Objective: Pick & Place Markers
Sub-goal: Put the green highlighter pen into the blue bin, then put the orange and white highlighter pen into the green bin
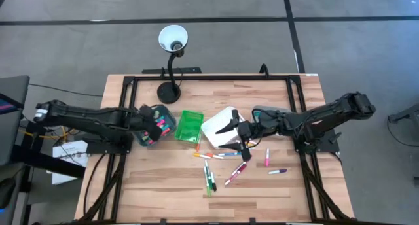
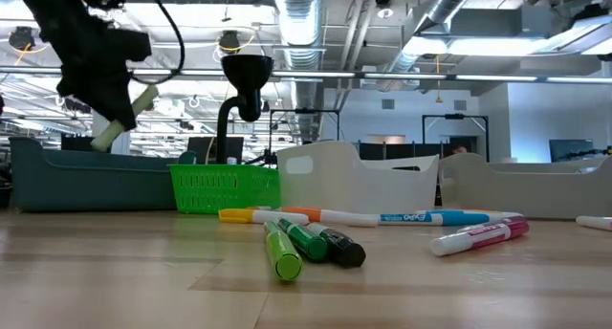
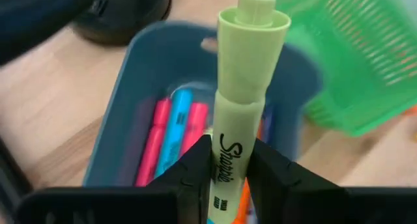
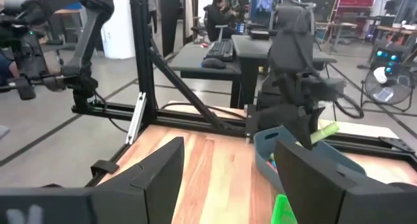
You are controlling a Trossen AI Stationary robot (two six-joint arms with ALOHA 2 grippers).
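My left gripper (image 1: 148, 125) hangs over the blue bin (image 1: 162, 115) at the table's left and is shut on a light green marker (image 3: 244, 87). Pink and blue markers (image 3: 171, 136) lie inside that bin. My right gripper (image 1: 239, 137) stands open above the table beside the white bin (image 1: 219, 125), with nothing between its fingers. Several more markers lie flat on the wood in front of the bins: green ones (image 1: 209, 178), pink ones (image 1: 236, 173) and a purple-capped one (image 1: 277, 171). The low view shows the green ones (image 2: 306, 243) nearest. My left gripper pinches the light green marker's printed barrel (image 3: 227, 160) between its two fingers. The fingers slant downward, and the marker runs on past the fingertips with its capped end (image 3: 254, 19) ahead. The marker (image 2: 120, 119) is tilted and lifted clear above the blue bin.
A green mesh basket (image 1: 188, 127) stands between the blue bin and the white bin. A black gooseneck lamp (image 1: 170, 87) stands at the far edge. Black frame rails (image 1: 124, 107) run along the table's sides. Bare wood lies toward the near edge.
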